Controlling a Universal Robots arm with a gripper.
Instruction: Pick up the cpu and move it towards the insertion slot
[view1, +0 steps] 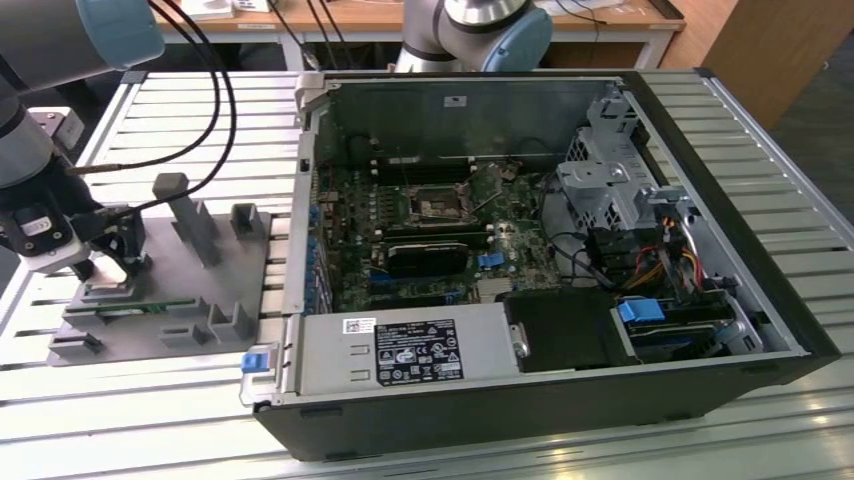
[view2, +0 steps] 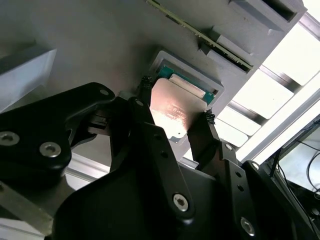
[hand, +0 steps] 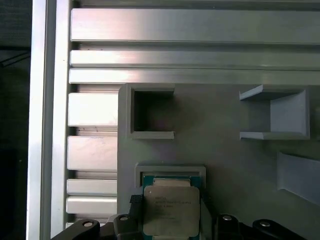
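Silver lid of the cpu (hand: 171, 212) shows between the two black fingers (view2: 145, 112) of the pincer (view1: 107, 272) in both wrist views. One fingertip lies against each of two opposite edges of the chip. The jaws are drawn in to the chip's width and appear to grip it, with no gap visible at either contact.

Location: the cpu is at its square nest (hand: 170, 170) on the grey fixture tray (view1: 200, 300), with a green rim showing along one side of the nest. Cannot tell whether the chip has left the nest floor or rests on it.

Shape: the chip is close to square, so it has no long axis to speak of. The grip line runs across it from edge to edge.

Key relation, exterior view: the insertion slot (view1: 438, 205), a silver frame with a dark centre on the motherboard, lies between 2 and 3 o'clock from the pincer and well apart from it. The tray sits on the slatted metal tabletop (view1: 200, 120) outside the open computer case (view1: 747, 250). The case's side wall (view1: 310, 200) stands upright between tray and socket.

Judgement: grasp made or nearly so, and transfer toward the socket not begun.
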